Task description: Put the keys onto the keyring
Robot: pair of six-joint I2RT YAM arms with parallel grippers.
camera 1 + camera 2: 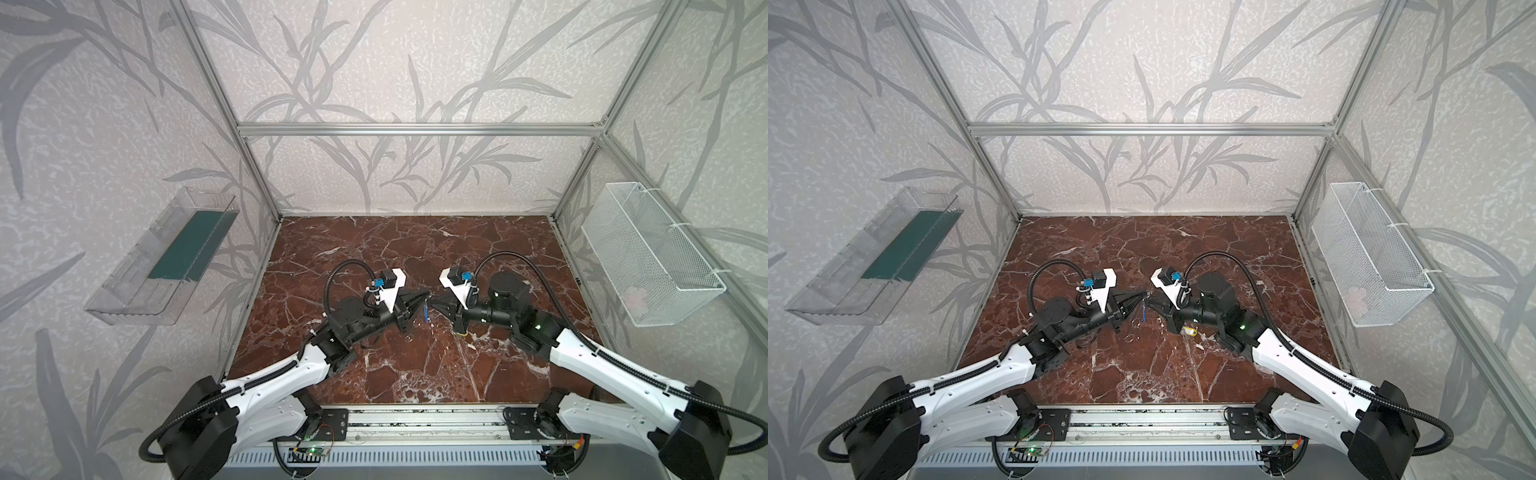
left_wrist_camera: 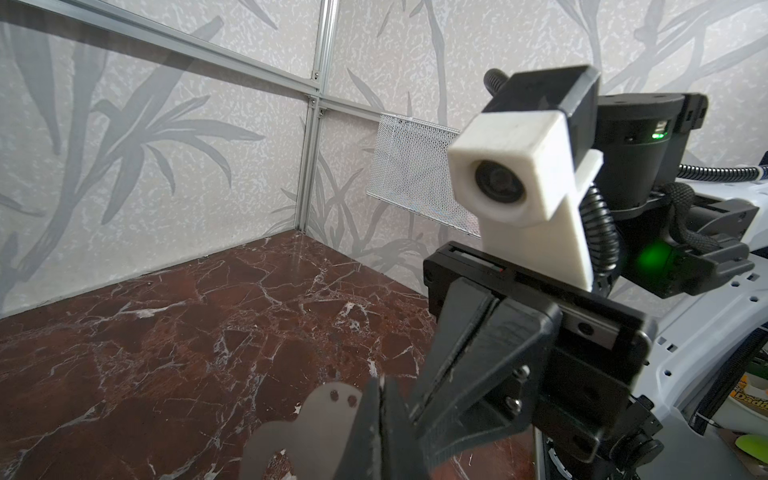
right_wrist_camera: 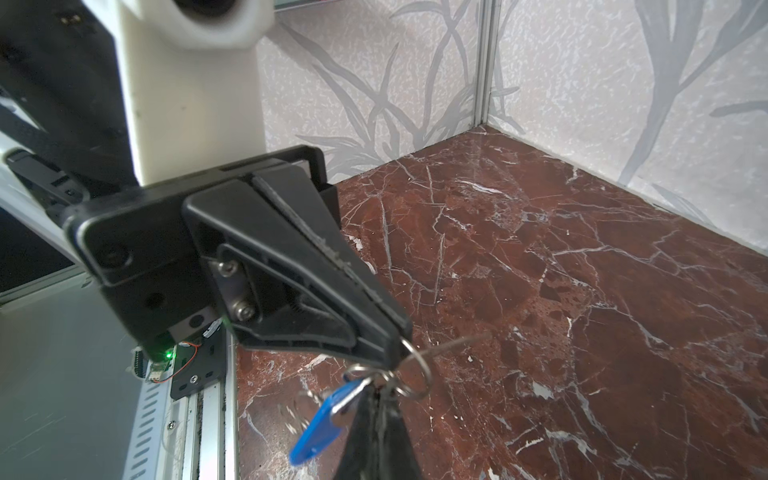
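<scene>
One blue key [image 3: 316, 427], one yellow key [image 1: 1190, 331]

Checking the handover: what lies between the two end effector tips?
Wire rings carrying the blue key, pinched by left end effector and right end effector; clearest in right wrist view.

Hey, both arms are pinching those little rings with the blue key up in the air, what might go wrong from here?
1. The left end effector and right end effector are shut tip to tip on the wire rings. An uneven pull may slip them free and drop the hanging blue key.
2. The yellow key lies on the table right under the right arm, which may sweep it aside.
</scene>
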